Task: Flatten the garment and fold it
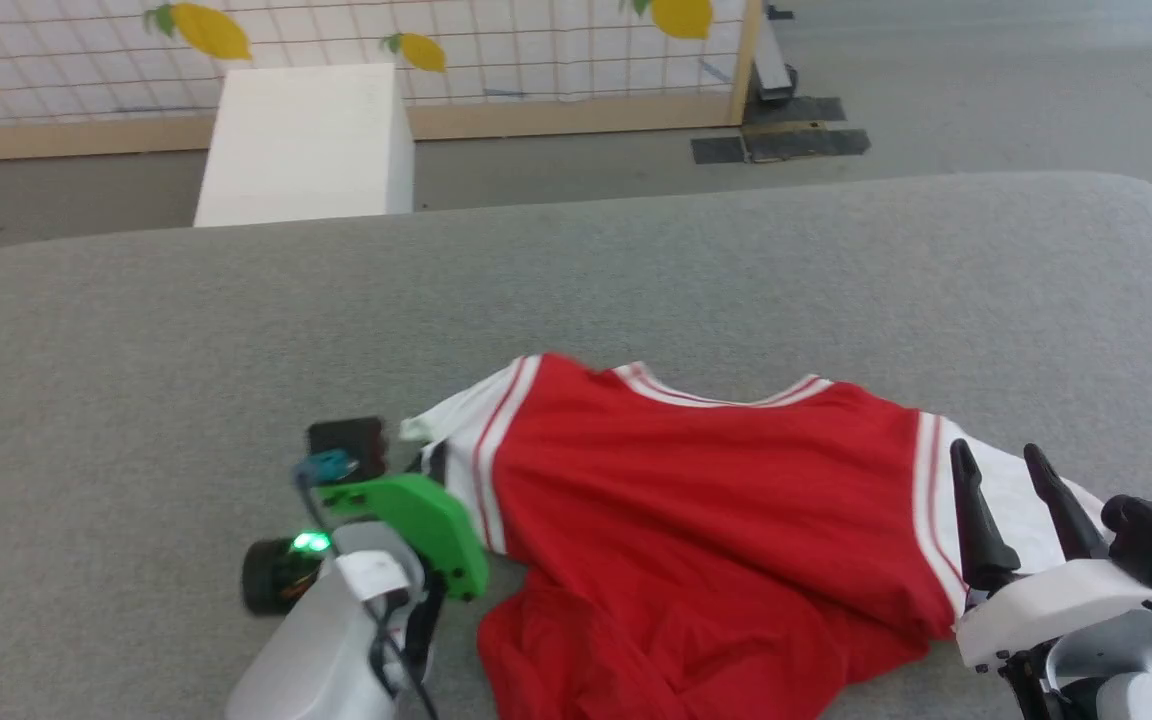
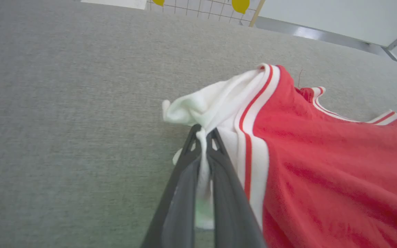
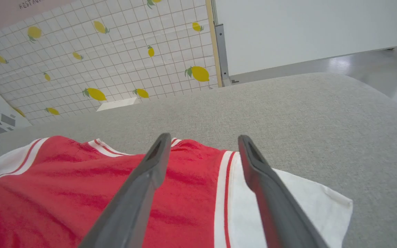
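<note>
Looking down from the head view, what is that cloth?

That's the garment [image 1: 696, 520], a smooth red knit with white red-striped trim. It lies rumpled toward 6 o'clock on a grey, coarse-woven padded surface [image 1: 636, 270] with rounded corners. The right gripper [image 1: 996, 455] is at 4 o'clock, its two long dark fingers apart over the white flap at the jersey's right end. Beyond the surface there's a white box [image 1: 306, 145] at 11 o'clock. Black mats [image 1: 781, 140] lie on the grey floor [image 1: 986, 90] at 1 o'clock, and behind is a white tiled wall [image 1: 536, 50] printed with lemons.

And the left wrist view?

The left gripper [image 2: 203, 134] is clamped tight on a bunched white fold at the jersey's edge, with cloth squeezed between its tapered fingers. The red body spreads toward 3 o'clock.

The right wrist view?

The fingers are spread wide over the striped armhole trim, though I cannot tell whether they touch the cloth. The white flap is at 5 o'clock and the lemon tiles at 11 o'clock.
</note>
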Robot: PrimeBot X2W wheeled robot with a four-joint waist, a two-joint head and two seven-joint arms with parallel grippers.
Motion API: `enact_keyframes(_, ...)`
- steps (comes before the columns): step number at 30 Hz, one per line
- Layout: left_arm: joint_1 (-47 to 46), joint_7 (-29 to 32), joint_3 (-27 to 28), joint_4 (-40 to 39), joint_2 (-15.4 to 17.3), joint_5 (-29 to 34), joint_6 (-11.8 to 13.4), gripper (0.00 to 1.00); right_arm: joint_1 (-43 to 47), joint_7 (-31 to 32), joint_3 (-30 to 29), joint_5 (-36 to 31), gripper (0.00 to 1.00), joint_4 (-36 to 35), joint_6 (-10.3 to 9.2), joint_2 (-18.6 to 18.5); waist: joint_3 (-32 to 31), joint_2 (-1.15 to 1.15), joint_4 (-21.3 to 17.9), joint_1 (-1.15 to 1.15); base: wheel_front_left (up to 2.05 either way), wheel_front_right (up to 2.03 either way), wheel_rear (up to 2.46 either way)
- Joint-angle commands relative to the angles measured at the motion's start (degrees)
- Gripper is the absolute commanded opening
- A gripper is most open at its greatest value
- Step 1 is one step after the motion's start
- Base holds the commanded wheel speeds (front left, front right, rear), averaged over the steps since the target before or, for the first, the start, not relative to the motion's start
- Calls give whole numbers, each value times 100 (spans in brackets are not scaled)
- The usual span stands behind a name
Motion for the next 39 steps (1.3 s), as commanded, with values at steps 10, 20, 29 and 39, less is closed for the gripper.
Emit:
enact_keyframes(10,1420,172,582,-1131,650,-389,651,0,5,167,-98,-247,100,35,-9,-4,-184,0,507,0,0,0,0)
enact_keyframes(20,1729,309,555,-1884,738,-406,844,0,-1531,1456,-1009,-1065,100,1905,-9,-4,23,0,643,0,0,0,0)
enact_keyframes(29,1655,395,439,-2030,702,-426,790,0,-2580,2824,-1371,-1491,100,3242,-9,-4,209,0,749,0,0,0,0)
enact_keyframes(39,1618,404,380,-1997,692,-460,741,0,-3025,3950,-1498,-1763,0,3841,-9,-4,302,0,781,0,0,0,0)
